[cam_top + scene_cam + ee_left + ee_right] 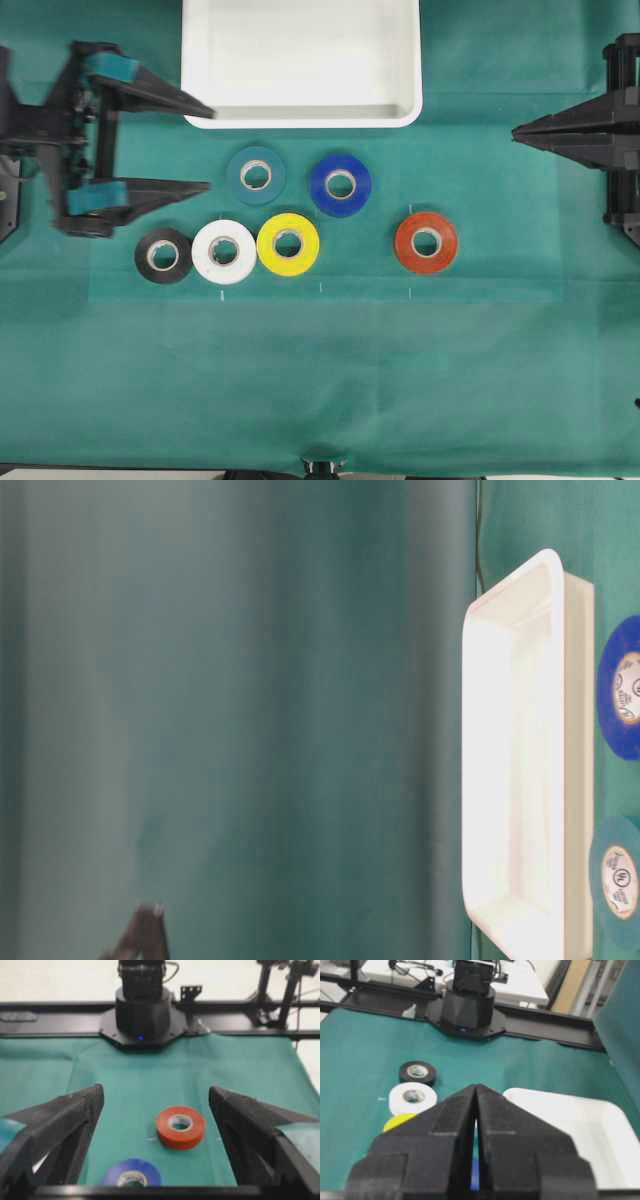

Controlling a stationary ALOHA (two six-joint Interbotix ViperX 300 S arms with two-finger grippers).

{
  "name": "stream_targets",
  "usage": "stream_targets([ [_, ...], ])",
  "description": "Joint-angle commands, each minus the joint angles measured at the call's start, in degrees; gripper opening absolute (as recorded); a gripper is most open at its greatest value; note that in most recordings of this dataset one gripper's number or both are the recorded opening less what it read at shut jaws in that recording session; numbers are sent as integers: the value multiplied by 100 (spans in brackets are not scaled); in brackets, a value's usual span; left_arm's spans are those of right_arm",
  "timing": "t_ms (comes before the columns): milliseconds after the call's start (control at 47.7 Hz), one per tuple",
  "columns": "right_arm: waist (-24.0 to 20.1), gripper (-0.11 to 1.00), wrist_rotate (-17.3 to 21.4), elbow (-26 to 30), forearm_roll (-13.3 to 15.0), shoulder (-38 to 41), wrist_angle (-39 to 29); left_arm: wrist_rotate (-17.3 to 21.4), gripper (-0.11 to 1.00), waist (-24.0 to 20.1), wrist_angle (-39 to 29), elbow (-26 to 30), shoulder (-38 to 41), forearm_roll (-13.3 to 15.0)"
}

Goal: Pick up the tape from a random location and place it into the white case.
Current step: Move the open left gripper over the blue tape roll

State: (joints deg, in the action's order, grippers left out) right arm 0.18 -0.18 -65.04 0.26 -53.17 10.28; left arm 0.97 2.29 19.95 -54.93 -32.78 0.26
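blue tape [132,1178] core label unreadable, white case [300,62]

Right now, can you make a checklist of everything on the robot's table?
Surface: green cloth, flat, with small white marks.
Job's things: royal-blue tape lies flat beside the white case, which holds nothing.
Clutter: teal roll, yellow roll, white roll, black roll, red roll, all flat.
End effectors: left end effector wide open, holding nothing; right end effector shut, holding nothing.
Cables: thin ones behind the arm base.
Surroundings: black rail, desk behind.
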Motion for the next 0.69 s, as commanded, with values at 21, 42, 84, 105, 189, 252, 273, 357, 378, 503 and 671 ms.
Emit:
stream_targets([
  [21,0,0,0,149,9,35,18,97,98,18,62,413,308,0],
  [42,0,0,-9,149,9,35,18,123,98,18,62,466,369,0],
  [84,0,0,-9,149,0,35,18,185,98,18,62,615,536,0],
  [105,0,0,-9,149,9,35,18,211,98,18,62,677,615,0],
  [189,-9,0,0,149,9,35,18,264,98,18,62,914,896,9],
  [252,0,0,0,141,9,35,18,290,98,18,35,1099,1090,0],
  [273,-9,0,0,149,9,35,18,299,98,18,26,1151,1151,0],
  [357,-9,0,0,141,9,35,18,308,98,18,-26,1424,1389,9],
  [378,-9,0,0,141,9,35,18,316,98,18,-44,1485,1441,0],
  [503,-9,0,0,141,0,35,-18,360,98,18,-149,1793,1705,0],
  [671,-9,0,0,149,9,35,-35,439,98,0,-378,2180,2030,0],
])
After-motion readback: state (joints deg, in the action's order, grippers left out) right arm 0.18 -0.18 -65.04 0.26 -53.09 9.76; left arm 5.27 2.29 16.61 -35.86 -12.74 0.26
